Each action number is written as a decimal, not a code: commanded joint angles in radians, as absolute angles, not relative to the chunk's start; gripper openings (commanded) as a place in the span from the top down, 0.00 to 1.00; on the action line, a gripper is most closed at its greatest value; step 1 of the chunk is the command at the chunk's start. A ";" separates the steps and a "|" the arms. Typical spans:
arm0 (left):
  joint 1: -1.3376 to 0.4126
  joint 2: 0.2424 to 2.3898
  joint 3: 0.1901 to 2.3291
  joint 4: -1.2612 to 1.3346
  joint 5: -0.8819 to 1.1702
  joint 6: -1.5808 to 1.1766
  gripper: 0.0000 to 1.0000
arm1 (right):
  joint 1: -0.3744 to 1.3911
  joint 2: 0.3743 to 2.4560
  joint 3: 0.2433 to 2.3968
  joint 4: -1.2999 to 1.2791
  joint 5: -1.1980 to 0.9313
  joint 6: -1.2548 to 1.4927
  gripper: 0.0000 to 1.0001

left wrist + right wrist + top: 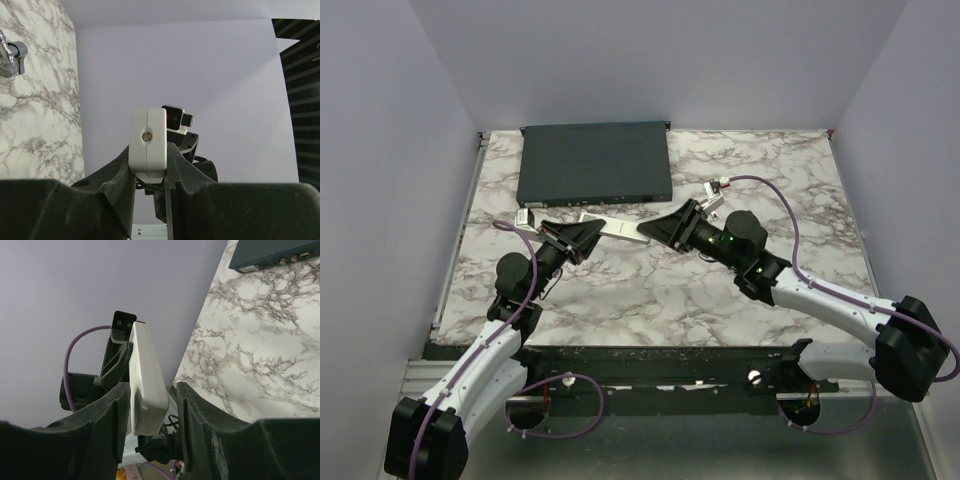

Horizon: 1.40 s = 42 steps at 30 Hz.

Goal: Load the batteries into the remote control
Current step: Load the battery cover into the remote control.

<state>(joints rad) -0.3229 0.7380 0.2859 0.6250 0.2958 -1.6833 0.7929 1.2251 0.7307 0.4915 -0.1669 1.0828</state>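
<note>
Left gripper (582, 236) clamps one end of remote control (620, 230), likely to steady it. Right gripper (655, 232) straddles other end, half wide, gap at one finger. Batteries not visible.

One camera looks down from above and behind my whole counter (650, 290); my wrist cameras face each other closely, sharing the remote control (148, 145).

A white table (650, 290) with grey marble veining carries a large flat dark-grey box (595, 160), which lies against its far edge, left of centre, long side along that edge.
</note>
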 commanded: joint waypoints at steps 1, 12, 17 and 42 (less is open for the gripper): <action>-0.327 0.721 0.278 0.640 0.281 -1.681 1.00 | 0.799 1.240 0.722 0.476 -0.177 1.072 0.55; -0.327 0.738 0.285 0.682 0.302 -1.699 1.00 | 0.799 1.305 0.749 0.485 -0.217 1.069 0.68; -0.327 0.742 0.291 0.687 0.307 -1.698 1.00 | 0.800 1.319 0.765 0.476 -0.226 1.064 0.61; -0.331 0.747 0.326 0.699 0.342 -1.646 1.00 | 0.824 1.387 0.915 0.251 -0.189 0.947 0.88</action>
<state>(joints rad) -0.3069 0.7578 0.2821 0.6491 0.2558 -1.6806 0.7918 1.3376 0.8768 0.3893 -0.2031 1.0458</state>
